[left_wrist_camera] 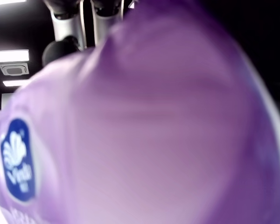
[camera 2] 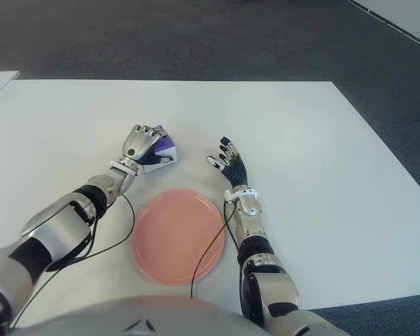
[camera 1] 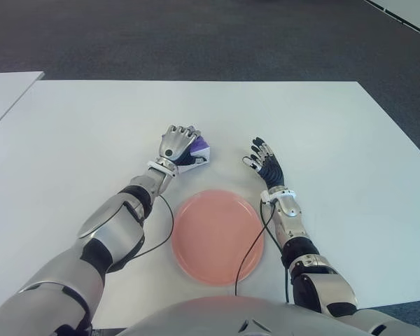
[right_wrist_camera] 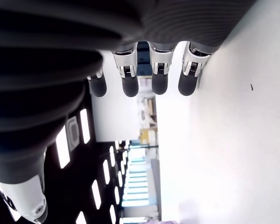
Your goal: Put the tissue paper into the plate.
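Observation:
A purple-and-white tissue pack (camera 1: 198, 150) sits on the white table (camera 1: 91, 133), just beyond the pink plate (camera 1: 217, 236). My left hand (camera 1: 179, 144) has its fingers curled over the pack. That pack's purple wrapper (left_wrist_camera: 144, 126) fills the left wrist view, with a blue logo at one side. My right hand (camera 1: 264, 162) shows to the right of the pack, beyond the plate's right rim, fingers spread and holding nothing. Its straight fingertips (right_wrist_camera: 159, 81) show in the right wrist view.
The plate lies near the table's front edge, between my two forearms. A thin black cable (camera 1: 248, 252) runs across the plate's right side. A second white table corner (camera 1: 3, 91) shows at far left. Dark carpet (camera 1: 196, 35) lies beyond.

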You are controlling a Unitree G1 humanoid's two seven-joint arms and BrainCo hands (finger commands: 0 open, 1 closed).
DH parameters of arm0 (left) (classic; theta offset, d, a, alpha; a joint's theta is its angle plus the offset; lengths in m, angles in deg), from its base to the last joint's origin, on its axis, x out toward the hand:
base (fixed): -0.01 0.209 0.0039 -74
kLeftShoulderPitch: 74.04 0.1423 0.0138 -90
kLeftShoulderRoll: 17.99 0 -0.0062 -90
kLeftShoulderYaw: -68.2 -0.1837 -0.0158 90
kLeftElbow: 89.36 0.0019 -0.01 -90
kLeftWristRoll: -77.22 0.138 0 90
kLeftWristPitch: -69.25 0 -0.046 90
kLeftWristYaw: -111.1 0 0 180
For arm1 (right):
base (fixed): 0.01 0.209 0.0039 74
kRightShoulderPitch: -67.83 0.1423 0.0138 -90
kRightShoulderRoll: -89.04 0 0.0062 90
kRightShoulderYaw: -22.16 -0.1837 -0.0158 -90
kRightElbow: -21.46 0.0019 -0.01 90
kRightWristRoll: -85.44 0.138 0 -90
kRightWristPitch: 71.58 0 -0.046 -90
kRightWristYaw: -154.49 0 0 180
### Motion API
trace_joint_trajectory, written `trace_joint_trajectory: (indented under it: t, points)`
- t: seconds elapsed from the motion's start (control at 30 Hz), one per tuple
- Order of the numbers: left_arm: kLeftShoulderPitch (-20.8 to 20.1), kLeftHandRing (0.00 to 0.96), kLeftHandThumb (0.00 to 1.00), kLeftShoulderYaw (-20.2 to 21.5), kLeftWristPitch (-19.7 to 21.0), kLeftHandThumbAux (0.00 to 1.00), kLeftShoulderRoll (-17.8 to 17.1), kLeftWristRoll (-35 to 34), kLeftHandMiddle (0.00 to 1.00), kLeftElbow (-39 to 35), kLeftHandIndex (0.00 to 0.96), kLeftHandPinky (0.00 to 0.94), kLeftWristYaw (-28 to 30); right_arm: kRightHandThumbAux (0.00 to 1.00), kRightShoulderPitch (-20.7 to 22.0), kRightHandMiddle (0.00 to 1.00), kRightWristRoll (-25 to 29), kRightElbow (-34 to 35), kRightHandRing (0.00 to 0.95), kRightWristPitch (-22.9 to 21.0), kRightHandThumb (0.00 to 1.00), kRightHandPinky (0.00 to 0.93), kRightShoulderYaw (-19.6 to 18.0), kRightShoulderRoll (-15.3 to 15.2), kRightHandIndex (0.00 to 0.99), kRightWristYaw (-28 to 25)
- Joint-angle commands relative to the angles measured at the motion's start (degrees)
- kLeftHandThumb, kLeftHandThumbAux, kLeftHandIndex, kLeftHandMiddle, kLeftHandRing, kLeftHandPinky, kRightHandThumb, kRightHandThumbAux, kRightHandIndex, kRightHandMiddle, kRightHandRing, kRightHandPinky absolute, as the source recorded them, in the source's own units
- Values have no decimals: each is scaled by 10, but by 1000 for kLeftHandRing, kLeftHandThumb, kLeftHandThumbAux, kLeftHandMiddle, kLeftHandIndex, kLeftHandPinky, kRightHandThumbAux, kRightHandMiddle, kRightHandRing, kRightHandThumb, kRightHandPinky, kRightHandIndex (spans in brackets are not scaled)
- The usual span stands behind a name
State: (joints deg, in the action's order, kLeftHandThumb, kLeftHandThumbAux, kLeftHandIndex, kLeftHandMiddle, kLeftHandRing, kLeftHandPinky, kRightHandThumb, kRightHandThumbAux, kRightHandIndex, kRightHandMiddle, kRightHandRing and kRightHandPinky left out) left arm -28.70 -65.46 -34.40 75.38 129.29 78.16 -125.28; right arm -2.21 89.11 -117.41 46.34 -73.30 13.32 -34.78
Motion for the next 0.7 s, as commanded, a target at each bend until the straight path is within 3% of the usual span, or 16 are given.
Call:
trace_joint_trajectory:
  t: [0.03,0.7]
  points:
    - [12,866,743,2,-7,697,-6,1,871,13,442,872,5,710,-26,34,3,-20,7,-30,90,44,0,3,46,-2]
    - [-2,869,744,10,-21,697,-22,-2,869,10,443,876,-41,710,-28,36,-2,-19,14,-26,71,42,3,2,44,0]
